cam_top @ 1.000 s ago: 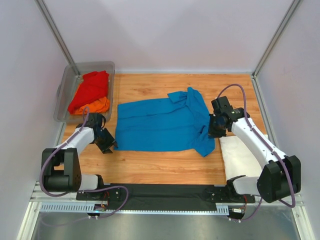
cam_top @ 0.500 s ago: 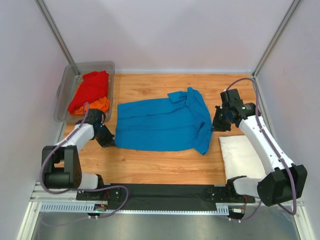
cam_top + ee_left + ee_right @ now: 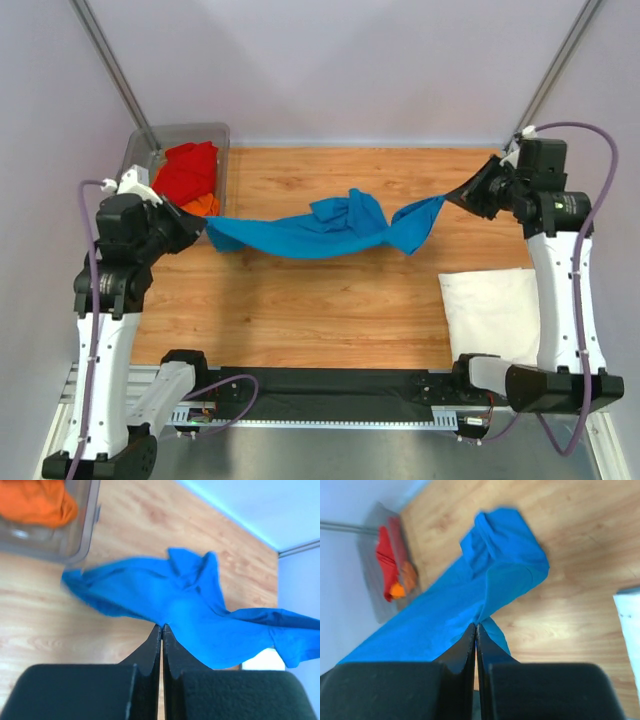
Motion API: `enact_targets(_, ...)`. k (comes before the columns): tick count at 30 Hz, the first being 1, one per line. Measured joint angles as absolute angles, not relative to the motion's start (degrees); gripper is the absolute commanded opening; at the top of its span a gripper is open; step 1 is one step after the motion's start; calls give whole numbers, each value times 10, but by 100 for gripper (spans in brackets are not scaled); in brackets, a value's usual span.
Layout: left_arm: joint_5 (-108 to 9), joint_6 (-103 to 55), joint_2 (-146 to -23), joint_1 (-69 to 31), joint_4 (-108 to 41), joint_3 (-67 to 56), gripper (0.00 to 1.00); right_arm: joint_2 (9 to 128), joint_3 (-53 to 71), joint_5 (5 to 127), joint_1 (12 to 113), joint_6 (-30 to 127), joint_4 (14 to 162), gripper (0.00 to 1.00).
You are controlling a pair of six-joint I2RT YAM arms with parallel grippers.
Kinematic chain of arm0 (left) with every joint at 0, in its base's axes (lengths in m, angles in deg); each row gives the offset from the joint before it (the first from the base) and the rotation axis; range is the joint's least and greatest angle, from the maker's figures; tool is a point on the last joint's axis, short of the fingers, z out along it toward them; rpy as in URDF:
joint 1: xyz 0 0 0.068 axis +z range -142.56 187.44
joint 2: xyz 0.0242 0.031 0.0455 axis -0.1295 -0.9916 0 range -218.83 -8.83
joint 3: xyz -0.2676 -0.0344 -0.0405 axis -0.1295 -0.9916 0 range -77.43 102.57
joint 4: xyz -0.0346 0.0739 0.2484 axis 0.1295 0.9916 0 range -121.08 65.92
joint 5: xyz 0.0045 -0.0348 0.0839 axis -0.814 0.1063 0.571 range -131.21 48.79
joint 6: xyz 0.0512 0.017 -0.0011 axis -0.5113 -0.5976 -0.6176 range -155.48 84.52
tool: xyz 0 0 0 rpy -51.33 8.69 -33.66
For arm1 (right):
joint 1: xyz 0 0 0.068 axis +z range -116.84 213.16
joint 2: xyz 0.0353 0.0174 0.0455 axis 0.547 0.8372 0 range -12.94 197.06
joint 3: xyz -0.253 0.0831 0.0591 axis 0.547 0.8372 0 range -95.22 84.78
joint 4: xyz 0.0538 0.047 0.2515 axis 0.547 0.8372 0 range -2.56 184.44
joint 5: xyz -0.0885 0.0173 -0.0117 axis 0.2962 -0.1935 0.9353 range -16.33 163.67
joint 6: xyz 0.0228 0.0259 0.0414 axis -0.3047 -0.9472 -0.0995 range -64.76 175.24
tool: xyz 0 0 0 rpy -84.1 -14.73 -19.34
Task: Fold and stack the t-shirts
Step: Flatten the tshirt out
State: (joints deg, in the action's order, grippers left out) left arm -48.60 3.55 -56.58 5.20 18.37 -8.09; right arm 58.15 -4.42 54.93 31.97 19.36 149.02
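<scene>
The blue t-shirt (image 3: 320, 228) hangs slung between the two arms above the bench (image 3: 300, 320), bunched and sagging in the middle. The left fingers (image 3: 159, 636) are pressed together on one end, near the tub (image 3: 140, 160); the right fingers (image 3: 473, 637) pinch the other end. It looks like light, limp cloth — it droops and twists wherever unsupported. Seamed corners at shoulder or hem, pulled taut, should lay it flat — a mid-panel pinch would only gather it.
</scene>
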Motion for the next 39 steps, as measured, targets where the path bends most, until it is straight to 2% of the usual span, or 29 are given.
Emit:
enact_targets(8, -488, -49, -570, 52, 200, 80, 0, 507, -154, 537, 277, 155, 1468, 0)
enact_targets(17, -492, -83, -559, 22, 207, 290, 0, 415, -280, 585, 271, 139, 1467, 0)
enact_targets(23, -466, -91, -489, -7, 210, 305, 0, 325, -334, 620, 271, 146, 1461, 0)
enact_targets(27, -433, -107, -497, -33, 223, 324, 0, 309, -353, 632, 271, 145, 1424, 0)
enact_targets(33, -385, -135, -554, -55, 227, 348, 0, 349, -324, 632, 271, 143, 1364, 0)
enact_targets(39, -374, -148, -625, -55, 214, 337, 0, 443, -294, 634, 271, 141, 1320, 0)
